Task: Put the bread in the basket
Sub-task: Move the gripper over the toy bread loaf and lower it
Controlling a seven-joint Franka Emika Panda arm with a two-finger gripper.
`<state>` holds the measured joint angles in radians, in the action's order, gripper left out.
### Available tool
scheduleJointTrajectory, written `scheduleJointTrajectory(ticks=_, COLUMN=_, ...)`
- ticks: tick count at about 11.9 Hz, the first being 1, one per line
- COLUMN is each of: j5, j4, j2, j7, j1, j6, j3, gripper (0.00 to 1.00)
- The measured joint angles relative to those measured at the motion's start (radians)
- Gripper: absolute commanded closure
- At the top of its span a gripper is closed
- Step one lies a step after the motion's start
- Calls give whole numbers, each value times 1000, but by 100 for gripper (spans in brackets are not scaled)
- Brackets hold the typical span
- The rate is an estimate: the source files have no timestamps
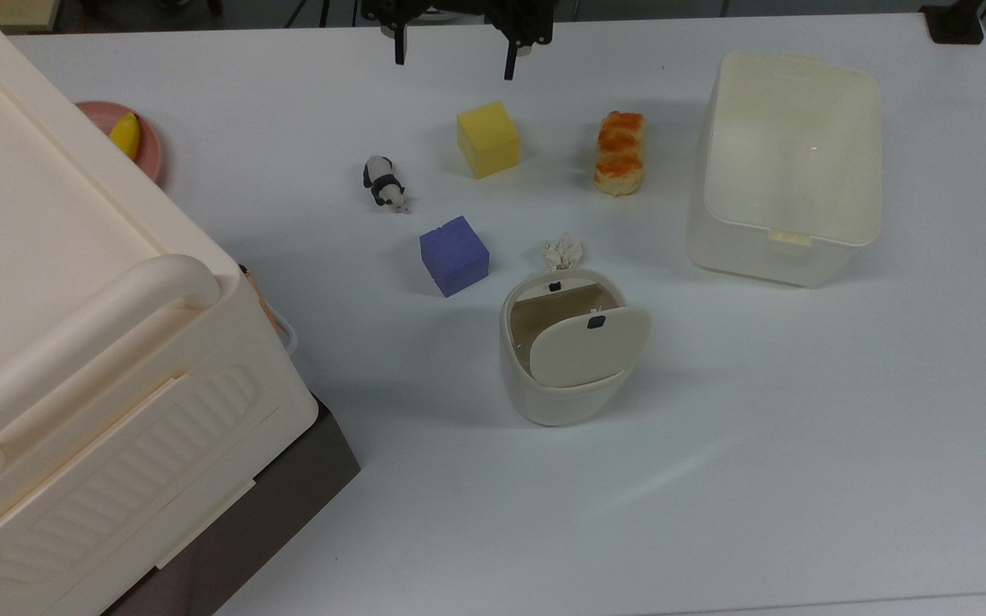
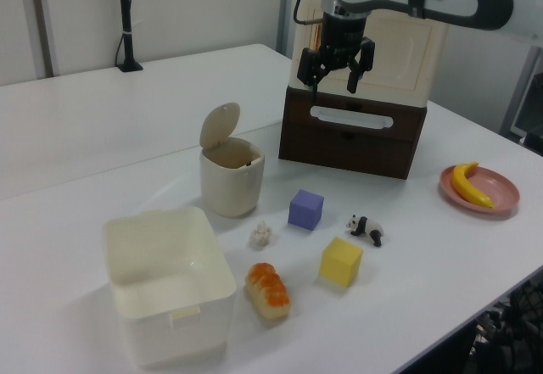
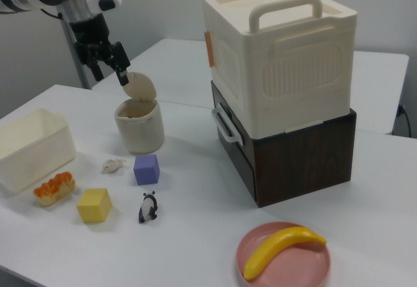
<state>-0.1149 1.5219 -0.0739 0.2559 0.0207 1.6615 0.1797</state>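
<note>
The bread (image 1: 620, 152) (image 2: 268, 290) (image 3: 53, 188), a small loaf with an orange-glazed top, lies on the white table just left of the basket in the top view. The basket (image 1: 758, 257) (image 2: 178, 332) (image 3: 29, 160) is a cream rectangular tub, with nothing inside. My gripper (image 1: 454, 58) (image 2: 333, 81) (image 3: 109, 72) hangs open high above the table, holding nothing. In the top view it sits at the upper edge, above the yellow cube (image 1: 488, 139) and well left of the bread.
A purple cube (image 1: 454, 255), a toy panda (image 1: 384, 182), a crumpled white scrap (image 1: 562, 251) and a round swing-lid bin (image 1: 573, 346) stand mid-table. A large cream box (image 1: 74, 342) on a brown drawer unit fills the top view's left, beside a pink plate (image 1: 151, 150) with a banana (image 1: 125, 135).
</note>
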Motion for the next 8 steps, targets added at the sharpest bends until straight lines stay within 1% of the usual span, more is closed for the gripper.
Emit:
scheduleJointTrajectory(ticks=1, j5=-9, j4=11, j2=0, j7=-8, j1=-1, j6=0, j3=11, gripper=0)
scheduleJointTrajectory(ticks=2, j5=-30, j4=31, j2=0, j7=-12, j1=-1, j6=0, j3=34, gripper=0)
scheduleJointTrajectory(ticks=4, j5=-79, j4=98, j2=-3, j7=-14, j1=-5, j6=0, j3=99, gripper=0)
scheduleJointTrajectory(ticks=8, j5=-109, j4=206, j2=-9, j7=-14, j1=-19, j6=30, j3=195, gripper=0)
